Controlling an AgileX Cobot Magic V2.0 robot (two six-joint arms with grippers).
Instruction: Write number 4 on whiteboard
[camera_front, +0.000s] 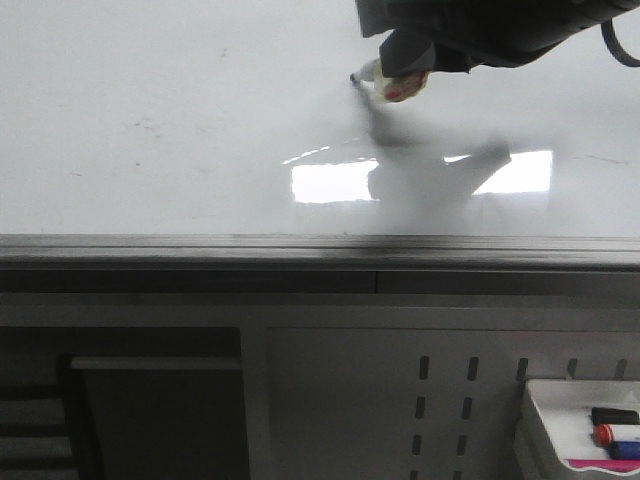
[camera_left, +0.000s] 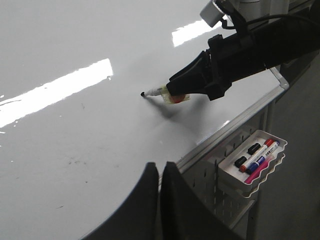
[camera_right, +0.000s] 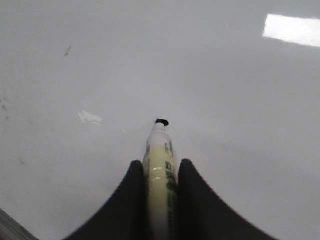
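Observation:
The whiteboard (camera_front: 150, 130) is glossy white with a grey metal edge, faint smudges and bright glare. No drawn number 4 shows on it in any view. My right gripper (camera_right: 160, 167) is shut on a yellowish-white marker (camera_right: 159, 170) with a black tip (camera_right: 161, 121) at or just above the board; I cannot tell whether it touches. The same marker shows in the front view (camera_front: 385, 78) and in the left wrist view (camera_left: 165, 93). My left gripper (camera_left: 160, 170) is shut and empty, over the board's near edge, apart from the marker.
A small white tray (camera_left: 270, 162) with several markers hangs below the board's edge, also at the front view's lower right (camera_front: 535, 410). A perforated metal panel (camera_front: 440, 400) sits under the board. The right arm (camera_left: 250, 50) reaches over the board.

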